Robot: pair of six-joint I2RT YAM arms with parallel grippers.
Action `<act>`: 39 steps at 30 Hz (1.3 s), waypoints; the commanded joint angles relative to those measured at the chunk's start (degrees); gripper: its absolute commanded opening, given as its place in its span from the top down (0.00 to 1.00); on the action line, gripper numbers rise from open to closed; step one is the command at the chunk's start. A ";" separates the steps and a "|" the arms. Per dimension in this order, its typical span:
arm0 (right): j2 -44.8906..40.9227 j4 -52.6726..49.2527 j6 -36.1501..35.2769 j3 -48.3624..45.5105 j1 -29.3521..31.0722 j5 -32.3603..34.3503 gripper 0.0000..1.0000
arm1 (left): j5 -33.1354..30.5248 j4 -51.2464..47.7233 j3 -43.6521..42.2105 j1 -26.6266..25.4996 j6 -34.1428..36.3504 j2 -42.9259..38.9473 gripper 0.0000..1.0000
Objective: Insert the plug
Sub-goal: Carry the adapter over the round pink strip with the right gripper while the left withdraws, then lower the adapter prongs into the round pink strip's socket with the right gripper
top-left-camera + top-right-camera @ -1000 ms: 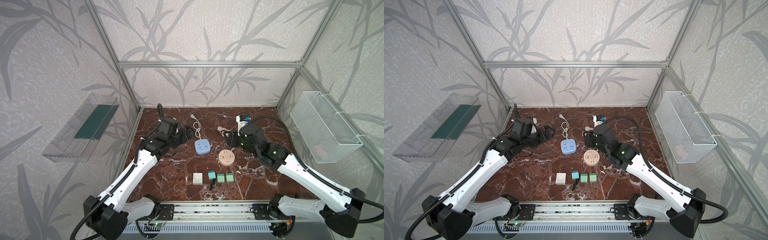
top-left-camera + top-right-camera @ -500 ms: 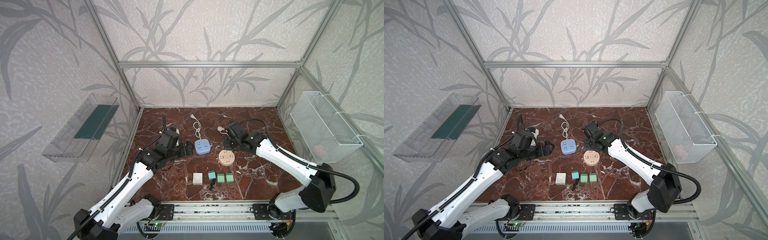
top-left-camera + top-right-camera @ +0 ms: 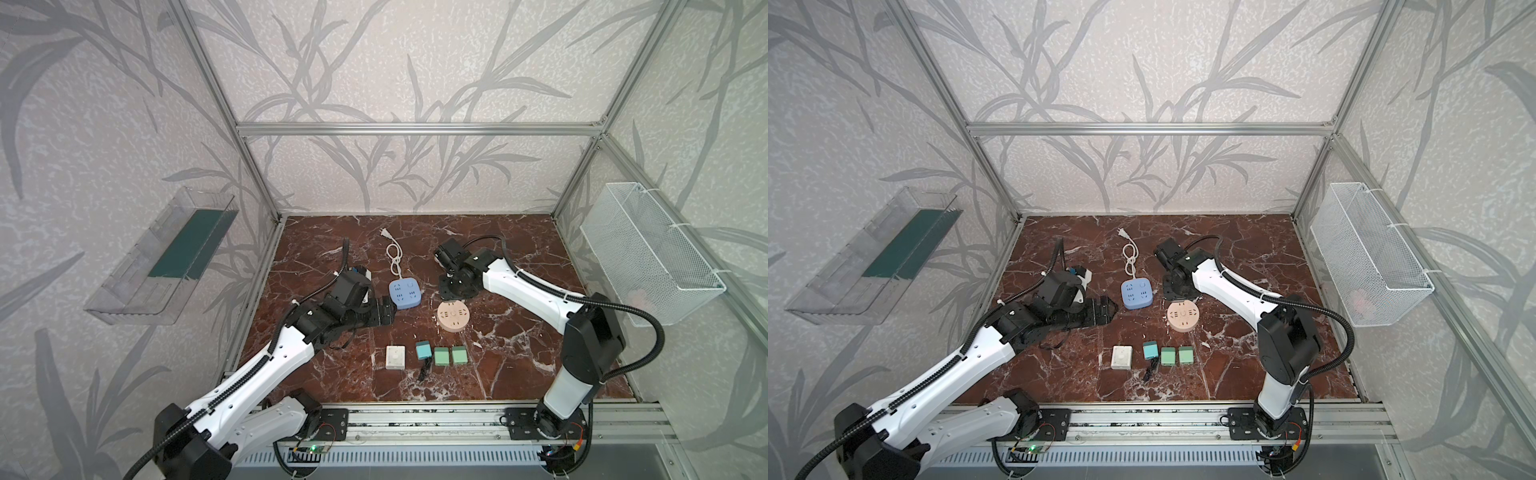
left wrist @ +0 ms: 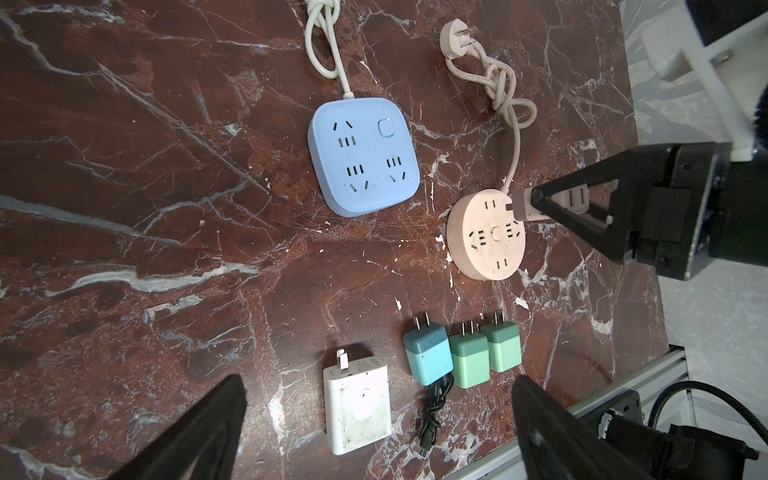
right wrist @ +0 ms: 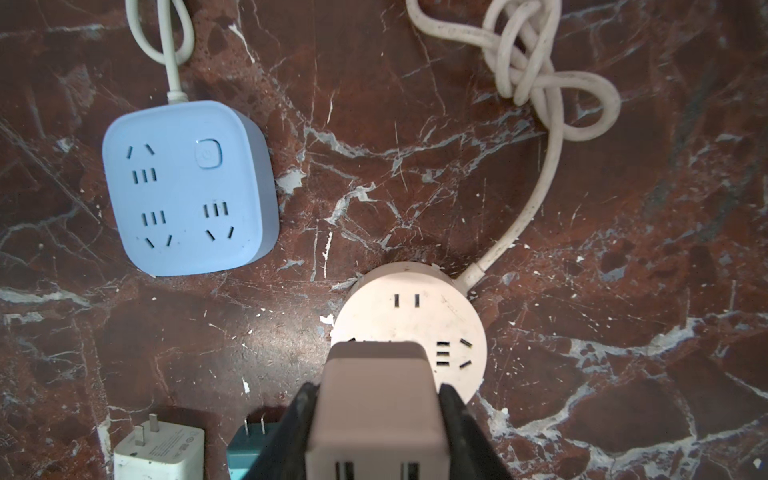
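A pale pink plug block (image 5: 374, 374) is clamped between the black fingers of my right gripper (image 5: 376, 395), which is shut on it. It hangs over the near part of the round pink socket (image 5: 419, 316), hiding some of the slots. The prongs are hidden, so contact cannot be told. From the left wrist the same plug (image 4: 524, 207) sits at the round socket's (image 4: 484, 249) edge. In both top views my right gripper (image 3: 455, 293) (image 3: 1177, 291) is just behind that socket (image 3: 454, 316). My left gripper (image 3: 384, 311) (image 4: 378, 386) is open and empty, left of the blue socket (image 3: 404, 294).
A white charger (image 3: 395, 357), a teal charger (image 3: 424, 350) with a black cable and two green chargers (image 3: 441, 356) lie in a row near the front. The sockets' knotted cords (image 3: 395, 259) run toward the back. A wire basket (image 3: 648, 253) hangs on the right wall and a clear tray (image 3: 166, 253) on the left wall.
My right gripper has come forward and down with the plug toward the round socket, its arm folding up. My left gripper has drawn toward the front, staying open.
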 commanded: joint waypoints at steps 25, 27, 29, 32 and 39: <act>3.61 4.60 -8.79 -2.19 -2.05 0.10 1.00 | 0.15 2.07 -0.66 -0.48 -0.70 -0.82 0.04; 3.79 4.49 -8.61 -2.50 -2.05 0.80 1.00 | 0.03 1.85 -0.73 -0.50 -0.65 -0.83 0.04; 3.84 4.24 -8.44 -2.74 -1.98 1.72 1.00 | 0.00 1.93 -0.85 -0.51 -0.65 -0.93 0.04; 3.70 4.53 -8.26 -3.46 -2.12 2.15 1.00 | 0.10 2.28 -1.27 -0.53 -0.77 -0.92 0.04; 4.06 4.41 -7.92 -4.01 -2.14 2.77 1.00 | 0.27 2.66 -1.48 -0.57 -0.78 -0.88 0.04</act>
